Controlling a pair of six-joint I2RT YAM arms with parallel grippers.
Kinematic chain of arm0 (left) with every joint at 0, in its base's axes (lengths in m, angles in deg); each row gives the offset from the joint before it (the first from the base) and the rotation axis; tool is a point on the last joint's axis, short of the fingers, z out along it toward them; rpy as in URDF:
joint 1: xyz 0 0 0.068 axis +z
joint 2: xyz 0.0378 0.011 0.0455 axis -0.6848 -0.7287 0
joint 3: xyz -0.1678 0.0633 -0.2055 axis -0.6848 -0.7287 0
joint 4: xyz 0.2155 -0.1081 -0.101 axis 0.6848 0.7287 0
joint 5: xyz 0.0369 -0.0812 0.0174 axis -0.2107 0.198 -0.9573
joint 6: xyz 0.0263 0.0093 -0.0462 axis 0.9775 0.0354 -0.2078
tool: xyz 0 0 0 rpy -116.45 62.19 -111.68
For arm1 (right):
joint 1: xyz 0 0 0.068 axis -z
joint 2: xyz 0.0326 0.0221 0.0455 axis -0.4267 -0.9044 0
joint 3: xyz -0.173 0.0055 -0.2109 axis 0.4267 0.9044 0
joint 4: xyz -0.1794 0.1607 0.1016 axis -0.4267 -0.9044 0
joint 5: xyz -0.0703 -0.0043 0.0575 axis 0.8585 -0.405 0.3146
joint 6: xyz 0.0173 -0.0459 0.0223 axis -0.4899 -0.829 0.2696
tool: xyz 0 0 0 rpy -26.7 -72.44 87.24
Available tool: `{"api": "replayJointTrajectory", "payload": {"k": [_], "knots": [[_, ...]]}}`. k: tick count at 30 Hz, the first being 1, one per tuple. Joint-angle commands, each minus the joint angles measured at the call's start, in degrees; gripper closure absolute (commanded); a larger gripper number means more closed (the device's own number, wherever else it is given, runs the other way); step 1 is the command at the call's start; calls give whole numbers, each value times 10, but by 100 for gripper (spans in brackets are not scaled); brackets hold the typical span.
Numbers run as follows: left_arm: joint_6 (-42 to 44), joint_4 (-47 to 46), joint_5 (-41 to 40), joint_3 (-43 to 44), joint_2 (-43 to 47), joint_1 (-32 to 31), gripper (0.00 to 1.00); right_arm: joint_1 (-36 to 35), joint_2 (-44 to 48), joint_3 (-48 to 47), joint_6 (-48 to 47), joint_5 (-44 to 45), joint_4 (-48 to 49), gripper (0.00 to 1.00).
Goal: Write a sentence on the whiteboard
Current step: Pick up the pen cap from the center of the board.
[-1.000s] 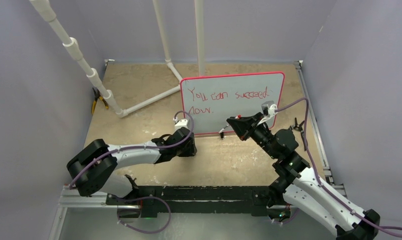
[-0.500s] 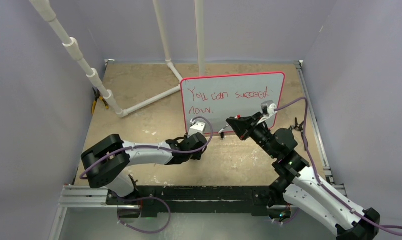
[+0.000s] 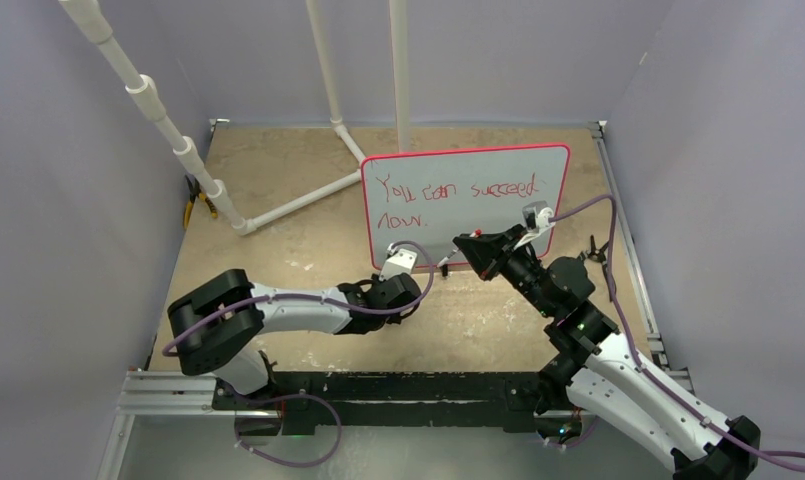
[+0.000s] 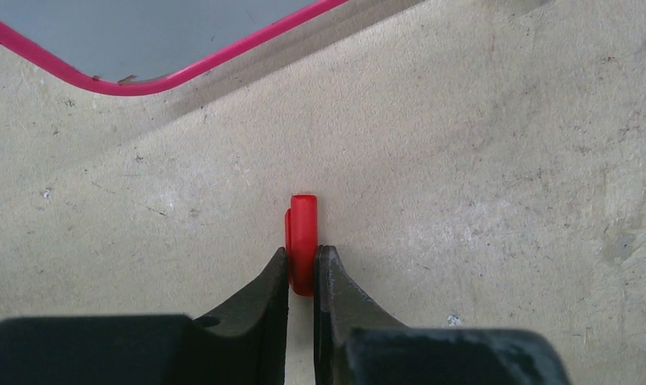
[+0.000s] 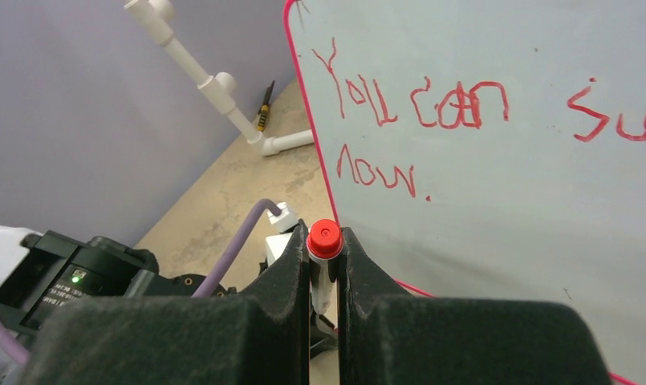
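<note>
The whiteboard [image 3: 478,225] stands upright at the back middle of the table and carries the sentence [image 3: 458,192], red lettering reading "You can succeed now.". My right gripper [image 3: 465,246] is shut on a marker [image 5: 323,258] with a red end, held just in front of the board's lower edge. The board [image 5: 504,200] and part of the sentence [image 5: 420,104] fill about the right half of the right wrist view. My left gripper [image 3: 410,292] hangs low over the table by the board's lower left corner [image 4: 135,84]. It is shut on a small red marker cap [image 4: 302,233].
White PVC pipes [image 3: 278,205] run across the back left of the table. Yellow-handled pliers [image 3: 193,207] lie by the left wall. A small black object [image 3: 593,250] sits right of the board. Purple walls close in on the left, back and right.
My left arm has shifted slightly right, ending close to the right gripper. The right gripper and marker have hardly moved.
</note>
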Motion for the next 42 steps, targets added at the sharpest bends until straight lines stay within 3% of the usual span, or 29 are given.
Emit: {"api": "replayJointTrajectory", "payload": {"k": [1, 7, 12, 19, 29, 35, 42], "knots": [[15, 46, -6, -8, -21, -3, 98, 0, 6, -13, 5, 41, -6, 100], [16, 7, -11, -48, 19, -4, 100, 0, 5, -26, 3, 78, -37, 100], [59, -137, 17, -113, 103, -4, 100, 0, -21, -38, 17, 105, -58, 100], [119, -338, 97, -265, 277, -4, 100, 5, -83, -61, 17, 23, -54, 100], [175, -331, 165, -309, 402, -3, 100, 35, -121, -57, 50, -121, -14, 100], [169, -367, 204, -302, 384, -4, 100, 35, -159, -49, 68, -172, 60, 100], [152, -416, 202, -299, 361, -3, 100, 35, -183, -40, 83, -186, 77, 100]]}}
